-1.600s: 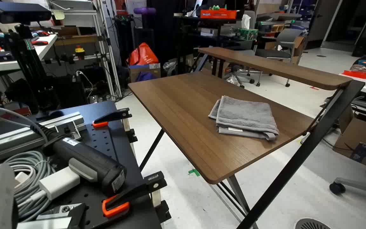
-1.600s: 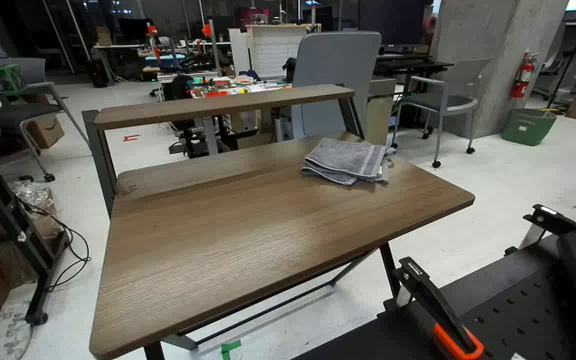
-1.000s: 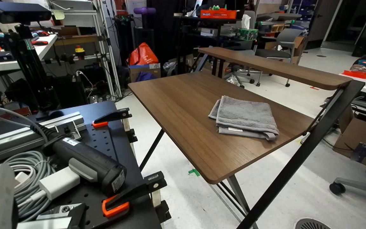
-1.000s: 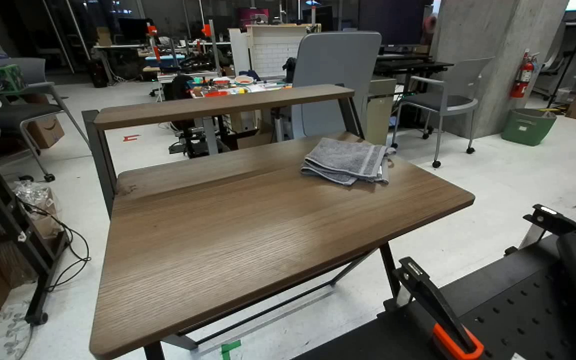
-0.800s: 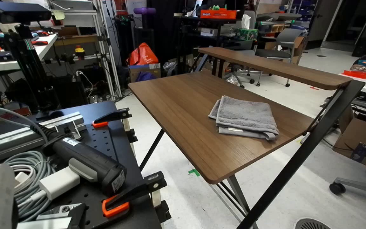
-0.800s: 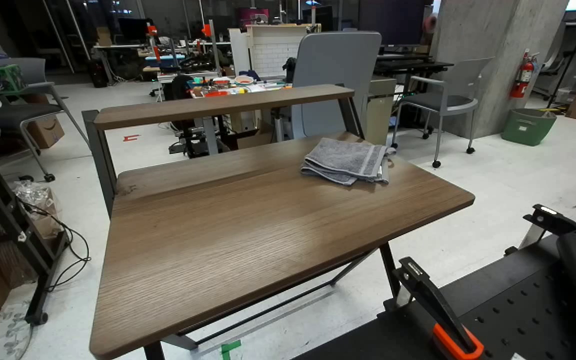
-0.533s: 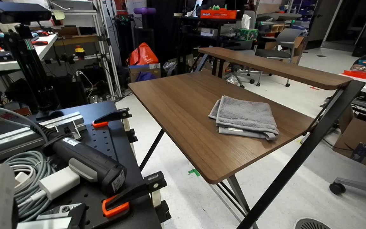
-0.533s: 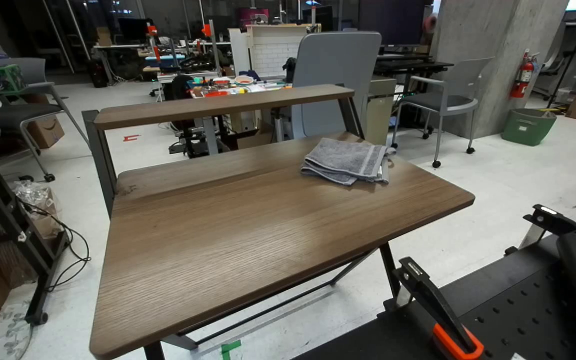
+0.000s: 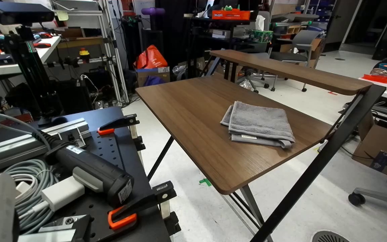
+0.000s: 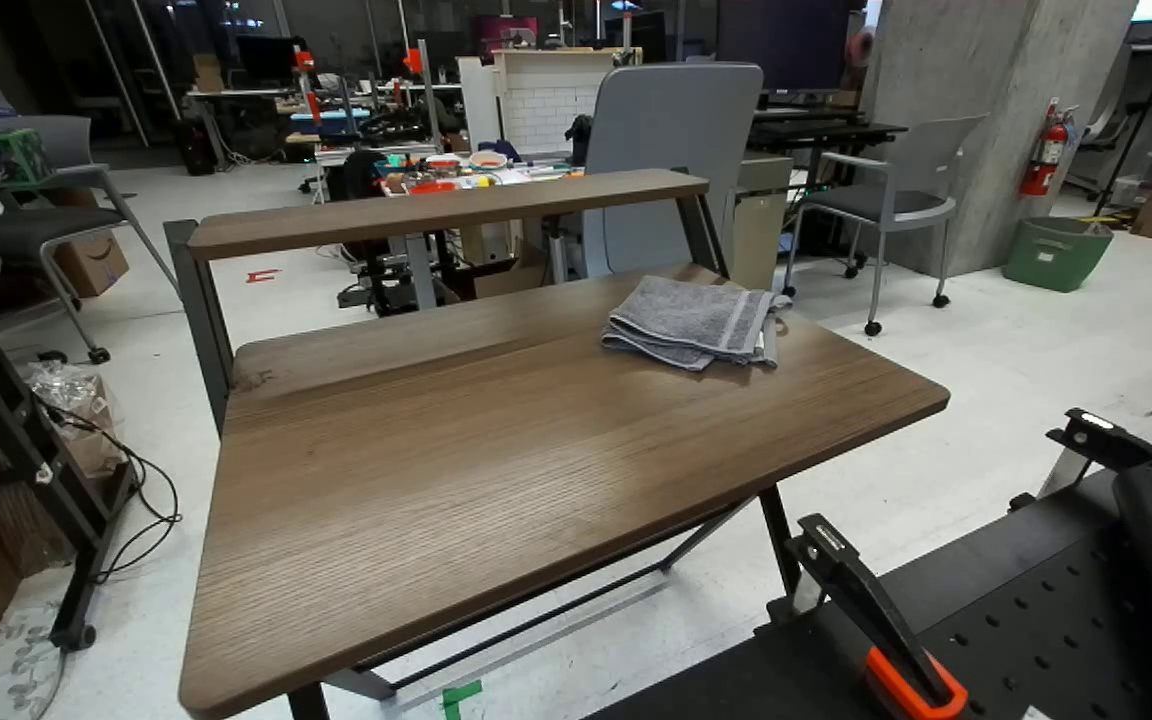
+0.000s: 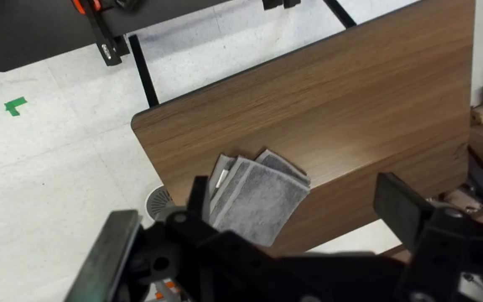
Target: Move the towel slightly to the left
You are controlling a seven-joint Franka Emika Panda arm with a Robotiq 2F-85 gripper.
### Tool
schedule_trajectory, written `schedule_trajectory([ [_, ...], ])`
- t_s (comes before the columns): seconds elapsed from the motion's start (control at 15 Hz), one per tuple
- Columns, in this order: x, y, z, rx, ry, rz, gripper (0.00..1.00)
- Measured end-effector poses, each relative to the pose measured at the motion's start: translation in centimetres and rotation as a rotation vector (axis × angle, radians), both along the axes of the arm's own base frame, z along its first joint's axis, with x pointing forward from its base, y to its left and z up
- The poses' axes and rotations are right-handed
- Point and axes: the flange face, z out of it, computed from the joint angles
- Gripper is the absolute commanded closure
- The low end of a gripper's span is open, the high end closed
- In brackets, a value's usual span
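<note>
The towel is a folded grey cloth with layered edges and a pale stripe. It lies flat on the brown wooden table (image 9: pixel 186 104), near one end, in both exterior views (image 9: pixel 260 122) (image 10: pixel 691 315). The wrist view shows the towel (image 11: pixel 262 199) too, partly hidden at its lower left by the gripper. My gripper (image 11: pixel 298 191) is open and empty, its two black fingers (image 11: pixel 401 209) wide apart. It hangs above the table, apart from the towel, which appears nearer the left finger. The gripper does not show in the exterior views.
A raised wooden shelf (image 9: pixel 291 72) runs along one long side of the table, on dark metal legs (image 10: pixel 204 320). A black bench (image 11: pixel 36 37) with orange-handled clamps (image 9: pixel 123 220) stands along the opposite side, with a gap of floor between.
</note>
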Motion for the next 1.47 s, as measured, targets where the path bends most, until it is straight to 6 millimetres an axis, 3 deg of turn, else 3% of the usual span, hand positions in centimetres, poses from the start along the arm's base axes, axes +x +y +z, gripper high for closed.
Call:
schedule_trajectory([
  [0.53,10.9,-2.6,-8.4,-0.025,0.006,-0.219,0.0],
  [0.87,16.4,-3.6,-12.5,-0.025,0.044,-0.325,0.0],
  [1.2,20.6,-3.5,-16.5,-0.029,0.078,-0.378,0.0],
  [1.47,21.5,-3.1,-18.0,-0.033,0.093,-0.375,0.0],
])
